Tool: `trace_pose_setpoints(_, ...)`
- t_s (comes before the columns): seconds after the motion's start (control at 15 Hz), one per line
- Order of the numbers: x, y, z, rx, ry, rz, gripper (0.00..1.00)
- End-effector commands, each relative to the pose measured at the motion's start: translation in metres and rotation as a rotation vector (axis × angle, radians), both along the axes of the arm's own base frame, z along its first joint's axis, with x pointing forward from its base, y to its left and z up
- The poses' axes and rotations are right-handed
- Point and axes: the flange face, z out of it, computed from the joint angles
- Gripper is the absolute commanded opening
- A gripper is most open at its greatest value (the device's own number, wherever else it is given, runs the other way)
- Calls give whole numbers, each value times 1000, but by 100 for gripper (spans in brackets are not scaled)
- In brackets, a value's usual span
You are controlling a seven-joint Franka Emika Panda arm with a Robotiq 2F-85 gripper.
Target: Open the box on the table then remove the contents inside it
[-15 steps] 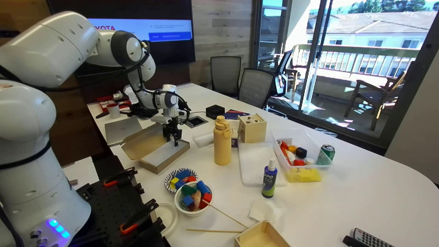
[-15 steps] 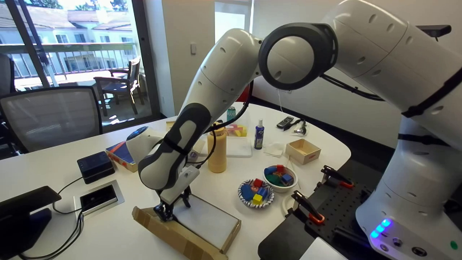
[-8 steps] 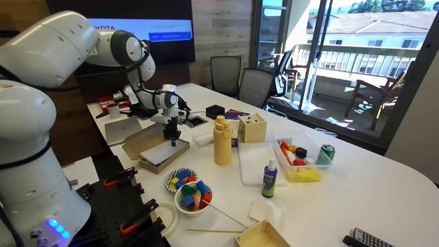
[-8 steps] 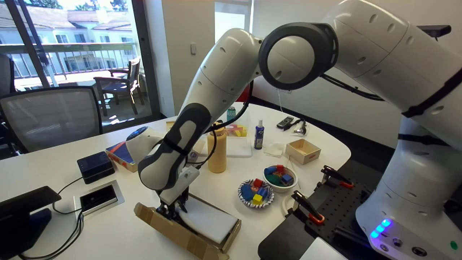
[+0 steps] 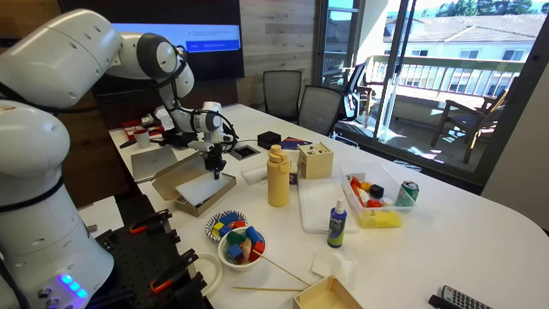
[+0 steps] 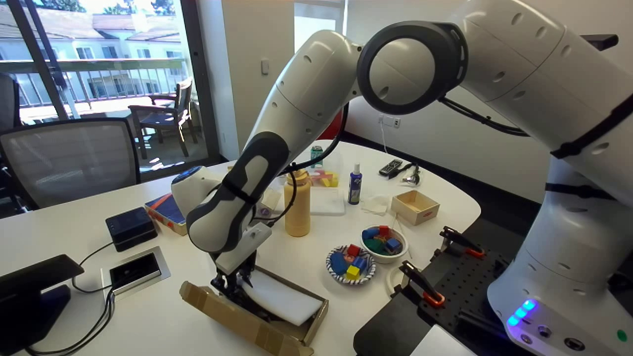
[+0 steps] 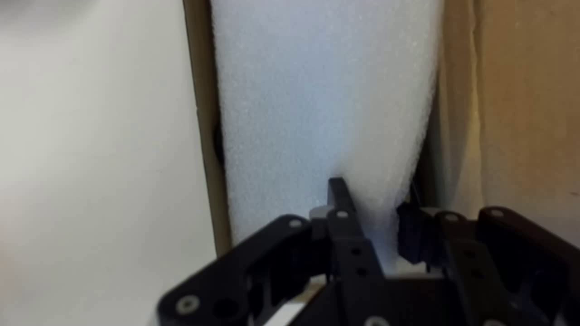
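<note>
Lying open on the white-topped conference table (image 5: 399, 257), the low tan cardboard box (image 5: 217, 196) has its lid (image 5: 178, 174) hinged back along one long side, tilted up from the tabletop. Inside: a white foam sheet (image 7: 290, 113), bowed. In an exterior view its lid-side edge sits higher than the opposite edge, with a dark gap beneath; what lies in the gap cannot be made out. Wrist view: the opposite edge runs along the box wall, just beside it.

Gripper (image 7: 371, 197): clamped on the foam sheet at its lid-side edge. One finger (image 7: 343, 199) presses on the upper face, the other stands past the edge, foam between them. Fingers point down in both exterior views.

Surroundings: closed grey laptop (image 5: 154, 162) just beside the lid. On the side away from the lid, a striped bowl (image 6: 353, 282) and a white bowl (image 5: 240, 267), side by side, each holding coloured blocks (image 6: 353, 272). Yellow bottle (image 5: 278, 180) upright, near the box. Further out: upright light-wood box (image 5: 315, 165) with dark holes; translucent lid (image 5: 321, 206), flat; Expo spray bottle (image 5: 337, 225), upright; clear plastic bin (image 5: 390, 209) of mixed coloured items. Mesh-back chairs (image 5: 321, 109) beyond the table.
</note>
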Motion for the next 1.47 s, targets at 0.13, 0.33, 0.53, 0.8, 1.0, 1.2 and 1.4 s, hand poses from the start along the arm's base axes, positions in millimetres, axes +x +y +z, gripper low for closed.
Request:
trace_pose_setpoints(0.13, -18, 9, 82, 46, -9, 8, 3)
trace_pose_setpoints(0.33, -25, 13, 127, -2, -52, 34, 3)
trace_pose_setpoints(0.53, -18, 13, 169, -97, -178, 58, 3)
trace_pose_setpoints(0.8, 9, 19, 173, -204, -376, 190, 3)
trace_pose_setpoints(1.0, 33, 13, 150, -289, -507, 292, 3)
trace_pose_setpoints(1.2, 59, 7, 119, -339, -611, 356, 3)
trace_pose_setpoints(1.4, 80, 4, 80, -355, -643, 378, 3)
